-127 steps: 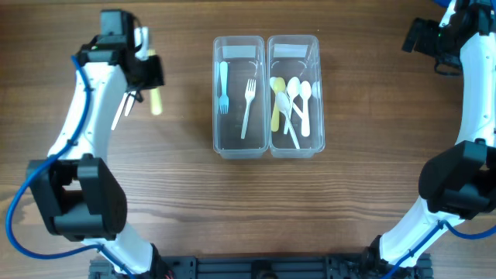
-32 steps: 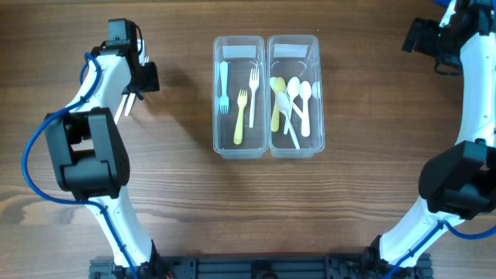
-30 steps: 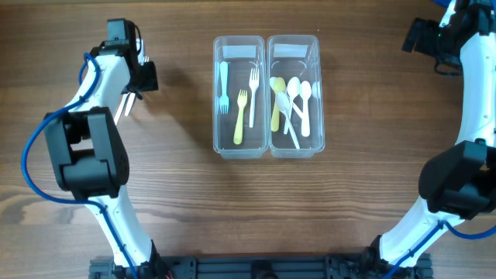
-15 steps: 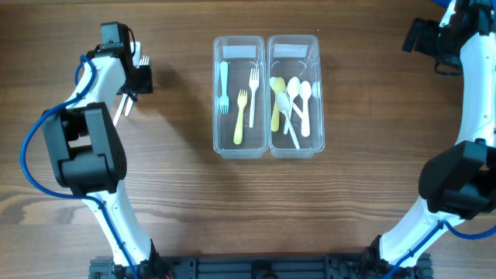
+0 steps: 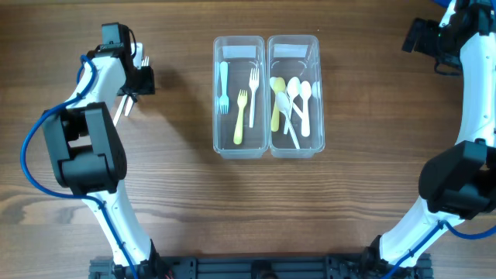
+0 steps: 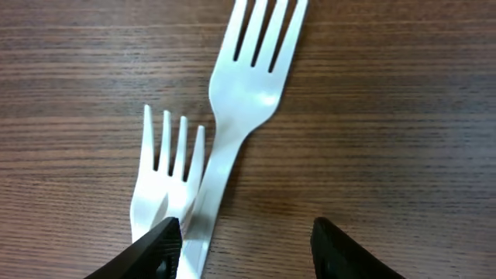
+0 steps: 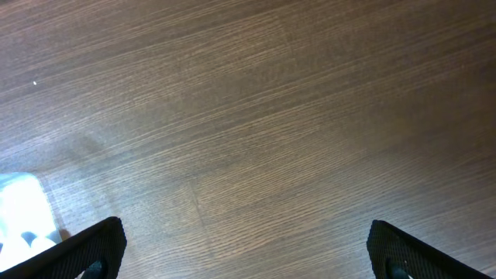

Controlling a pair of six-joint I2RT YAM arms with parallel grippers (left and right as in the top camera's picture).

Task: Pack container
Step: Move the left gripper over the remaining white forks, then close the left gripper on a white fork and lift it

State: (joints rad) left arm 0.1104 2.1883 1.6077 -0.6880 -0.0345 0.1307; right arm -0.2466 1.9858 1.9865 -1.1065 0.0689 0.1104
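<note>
Left fingers parted above two overlapping white forks — one large, one small — right fingers spread wide

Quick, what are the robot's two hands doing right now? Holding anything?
Left gripper: open, holding nothing, big white fork just below it.
Right gripper: wide open, empty.
</note>
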